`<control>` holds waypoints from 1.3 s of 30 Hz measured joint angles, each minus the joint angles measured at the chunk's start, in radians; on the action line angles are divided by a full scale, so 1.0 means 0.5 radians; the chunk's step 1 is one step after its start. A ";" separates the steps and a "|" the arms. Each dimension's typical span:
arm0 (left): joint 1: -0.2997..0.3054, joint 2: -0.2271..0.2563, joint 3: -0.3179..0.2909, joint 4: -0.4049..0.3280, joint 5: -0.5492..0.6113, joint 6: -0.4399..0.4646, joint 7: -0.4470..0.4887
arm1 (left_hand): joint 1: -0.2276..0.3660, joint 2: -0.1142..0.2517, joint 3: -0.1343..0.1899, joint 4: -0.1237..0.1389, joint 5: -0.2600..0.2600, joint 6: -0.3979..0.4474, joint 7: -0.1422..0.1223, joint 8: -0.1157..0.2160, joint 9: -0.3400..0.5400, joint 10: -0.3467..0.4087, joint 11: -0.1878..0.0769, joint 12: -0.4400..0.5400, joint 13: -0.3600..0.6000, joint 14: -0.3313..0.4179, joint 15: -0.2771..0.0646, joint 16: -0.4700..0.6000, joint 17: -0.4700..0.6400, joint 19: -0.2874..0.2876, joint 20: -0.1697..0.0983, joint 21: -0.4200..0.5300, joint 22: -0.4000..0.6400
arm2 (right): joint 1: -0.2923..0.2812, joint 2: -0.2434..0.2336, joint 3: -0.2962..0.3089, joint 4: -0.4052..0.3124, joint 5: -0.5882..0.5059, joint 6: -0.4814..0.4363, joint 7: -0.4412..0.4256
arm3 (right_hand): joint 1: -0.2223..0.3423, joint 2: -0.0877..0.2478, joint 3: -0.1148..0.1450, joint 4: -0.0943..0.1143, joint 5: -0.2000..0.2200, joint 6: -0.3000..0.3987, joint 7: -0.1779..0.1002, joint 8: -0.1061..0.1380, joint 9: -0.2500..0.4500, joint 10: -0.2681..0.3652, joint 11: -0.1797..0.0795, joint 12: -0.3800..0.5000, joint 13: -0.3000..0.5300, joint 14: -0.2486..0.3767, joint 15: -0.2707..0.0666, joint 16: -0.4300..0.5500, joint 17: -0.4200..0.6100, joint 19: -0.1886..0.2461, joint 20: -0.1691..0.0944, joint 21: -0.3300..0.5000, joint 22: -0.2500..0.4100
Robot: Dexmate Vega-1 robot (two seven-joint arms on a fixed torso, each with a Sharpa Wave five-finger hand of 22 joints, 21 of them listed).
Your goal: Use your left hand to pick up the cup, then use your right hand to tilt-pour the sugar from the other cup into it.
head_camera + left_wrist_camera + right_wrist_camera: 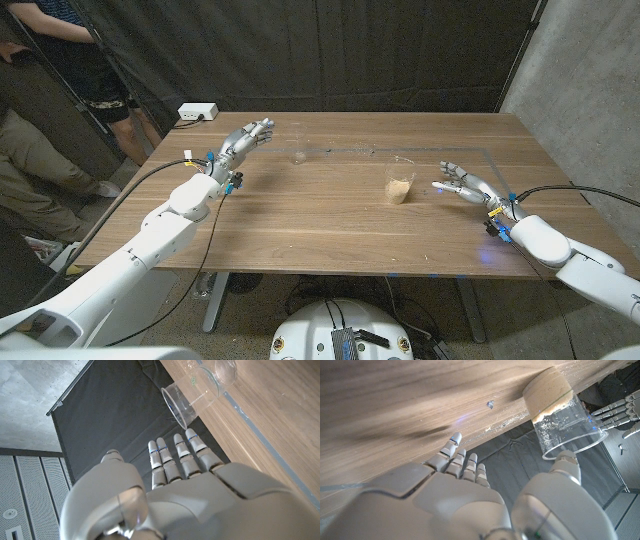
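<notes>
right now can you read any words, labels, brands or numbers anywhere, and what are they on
None can be read.
Empty cup: a faint green mark on its clear wall, too small to read.
Cup with sugar: a thin green line round it, no text.
White box at the table's far corner: no legible label.
Left hand and right hand: blue bands on the fingers, no writing.
</notes>
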 measured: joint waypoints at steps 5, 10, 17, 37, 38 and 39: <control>-0.004 0.002 0.000 0.009 -0.003 -0.007 -0.009 | 0.000 0.000 0.000 0.000 0.000 0.004 -0.004 0.000 0.000 0.000 0.000 0.000 0.000 0.000 0.000 0.000 0.000 0.000 0.000 0.000 0.000 | 0.012 0.005 -0.012 -0.007 -0.011 -0.005 0.002 | 0.000 0.000 0.000 0.000 0.000 0.000 0.000 0.000 0.000 -0.008 -0.007 0.000 -0.008 0.000 0.000 0.000 0.000 0.000 0.000 -0.013 0.000; -0.012 0.007 -0.002 0.025 -0.007 -0.013 -0.026 | 0.000 0.000 0.000 0.000 0.000 0.008 -0.008 0.000 0.000 0.000 0.000 0.000 0.000 0.000 0.000 0.000 0.000 0.000 0.000 0.000 0.000 | 0.016 0.000 -0.022 -0.023 -0.024 -0.007 0.018 | 0.018 0.002 0.000 0.000 0.000 0.000 0.000 0.000 0.000 -0.008 -0.007 0.000 -0.014 0.000 0.000 0.000 0.000 0.000 0.000 -0.023 0.000; -0.025 0.008 -0.002 0.047 -0.011 -0.024 -0.051 | 0.000 0.000 0.000 0.000 0.000 0.007 -0.007 0.000 0.000 0.011 -0.010 0.000 0.000 0.000 0.000 0.000 -0.001 0.000 0.000 0.000 0.000 | 0.004 -0.012 -0.023 -0.056 -0.033 -0.013 0.024 | 0.026 -0.006 0.000 0.000 0.000 0.000 0.000 0.000 0.000 -0.008 -0.007 0.000 -0.013 0.000 0.000 0.000 0.000 0.000 0.000 -0.023 0.000; -0.042 0.011 0.001 0.100 -0.025 -0.056 -0.106 | 0.000 0.000 0.000 0.000 0.000 0.007 -0.007 0.000 0.000 0.022 0.000 0.000 0.000 -0.001 0.001 0.000 -0.011 0.000 0.000 0.000 0.000 | 0.001 0.027 -0.048 -0.102 -0.083 -0.029 -0.017 | 0.037 -0.016 0.000 0.000 0.000 0.000 0.000 0.000 0.000 -0.015 -0.014 0.000 -0.013 0.000 0.000 0.000 0.000 0.007 -0.007 -0.050 0.008; -0.043 0.011 0.002 0.101 -0.025 -0.056 -0.108 | 0.000 0.000 0.000 0.000 0.000 0.007 -0.007 0.000 0.000 0.022 0.000 0.000 0.000 -0.001 0.001 0.000 -0.010 0.000 0.000 0.000 0.000 | 0.003 0.028 -0.051 -0.102 -0.088 -0.029 -0.017 | 0.037 -0.017 0.000 0.000 0.000 0.000 0.000 0.000 0.000 -0.015 -0.014 0.000 -0.013 0.000 0.000 0.000 0.000 0.007 -0.007 -0.050 0.008; -0.045 0.012 0.002 0.104 -0.025 -0.057 -0.110 | 0.000 0.000 -0.001 0.000 0.000 0.007 -0.007 0.000 0.000 0.022 0.000 0.000 0.000 -0.001 0.001 0.000 -0.010 0.000 0.000 0.000 0.000 | 0.006 0.031 -0.056 -0.102 -0.098 -0.029 -0.018 | 0.045 -0.024 0.000 0.000 0.000 0.000 0.000 0.000 0.000 -0.015 -0.014 0.000 -0.013 0.000 0.000 0.000 0.000 0.007 -0.007 -0.050 0.006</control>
